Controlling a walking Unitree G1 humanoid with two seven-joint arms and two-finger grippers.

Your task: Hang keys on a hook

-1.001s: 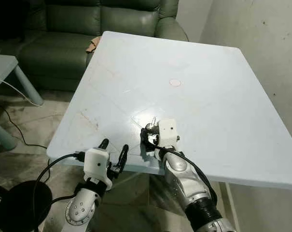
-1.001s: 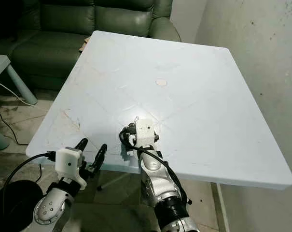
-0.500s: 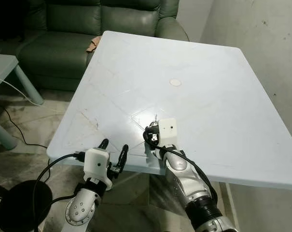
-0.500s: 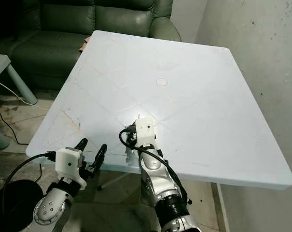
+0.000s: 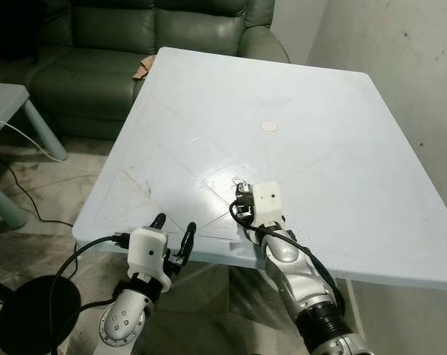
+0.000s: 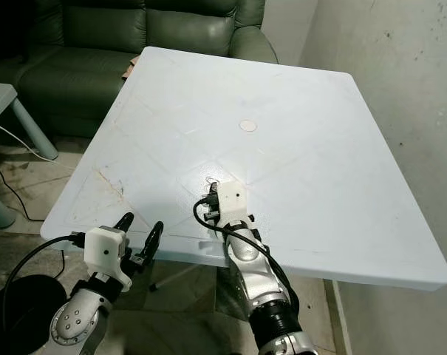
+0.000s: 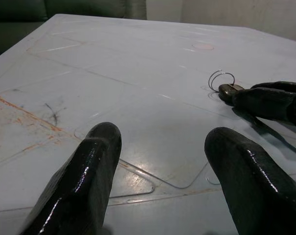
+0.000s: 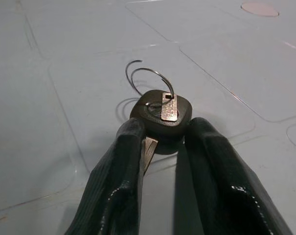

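A key with a black head and a thin wire ring (image 8: 162,111) lies low over the pale blue table (image 5: 319,111), near its front edge. My right gripper (image 8: 160,134) is shut on the key head, one black finger (image 8: 125,161) on each side, with the ring sticking out ahead. From the head view the key (image 5: 241,183) shows just beyond the right wrist's white camera box (image 5: 266,200). My left gripper (image 5: 174,228) hangs open with its fingers just above the tabletop at the table's front edge. Its wrist view looks across the tabletop at the key ring (image 7: 221,78).
A white round mark (image 5: 268,126) sits mid-table. A dark green sofa (image 5: 134,29) stands behind the table and a small light table (image 5: 1,96) at the left. A wall runs along the right. A black round base (image 5: 31,310) and cables lie on the floor.
My right gripper has shifted a little to the right over the table, still holding the key. The left arm has not moved.
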